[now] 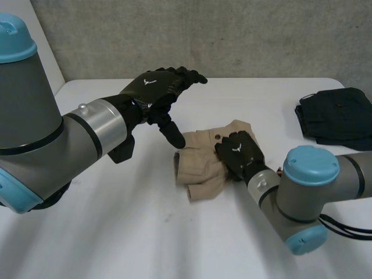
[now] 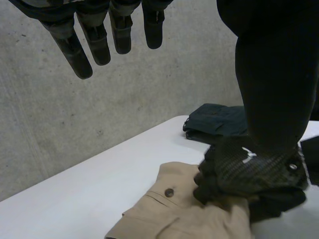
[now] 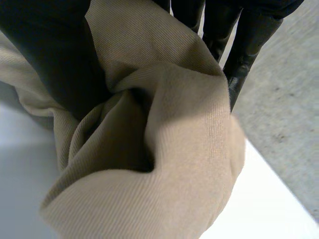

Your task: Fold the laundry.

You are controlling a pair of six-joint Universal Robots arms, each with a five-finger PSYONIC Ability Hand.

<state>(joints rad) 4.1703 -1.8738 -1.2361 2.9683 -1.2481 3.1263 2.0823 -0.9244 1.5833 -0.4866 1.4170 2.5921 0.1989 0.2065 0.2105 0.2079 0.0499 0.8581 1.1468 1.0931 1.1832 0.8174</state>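
Right hand [image 1: 238,152] clutches tan shorts [image 1: 200,167], long axis diagonal; left hand [image 1: 156,87] relaxed, aloft.

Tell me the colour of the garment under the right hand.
The garment is plain tan; the right wrist view shows it best.

The left arm [image 1: 35,128] and right arm [image 1: 302,203] are grey cylinders. Joints end in rounded light-blue caps [image 1: 311,164]. A black band and a silver ring [image 1: 107,125] with a small round stud precede each wrist. The left hand [image 1: 157,87] and right hand [image 1: 239,152] are black and finely textured, each with a white mark [image 1: 148,82] on its back.
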